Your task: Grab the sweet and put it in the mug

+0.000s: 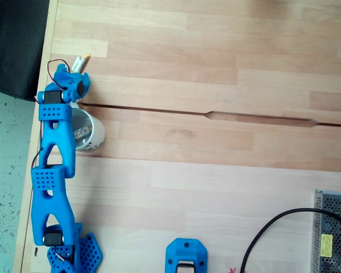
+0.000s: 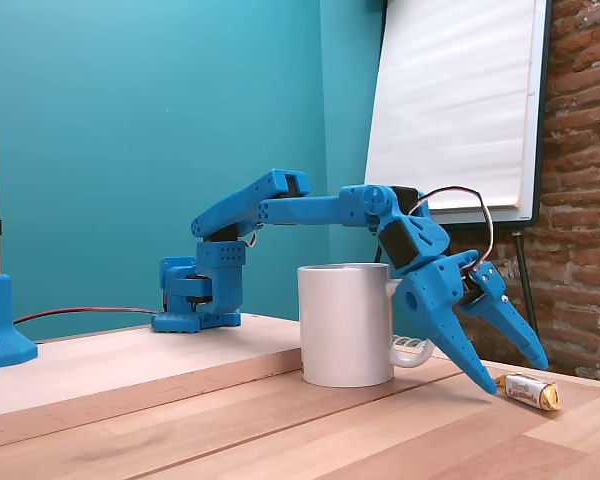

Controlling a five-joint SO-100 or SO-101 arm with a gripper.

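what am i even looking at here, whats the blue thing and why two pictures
The blue thing is a small robot arm bolted to a wooden table. One camera looks straight down on it; the other stands at table height, to the side. At the arm's end is its tool, two pointed fingers, spread open and holding nothing. Its tips sit right by a sweet in a white wrapper with gold ends, lying on the table. Beside the arm stands a white mug; from above, another sweet seems to lie inside it.
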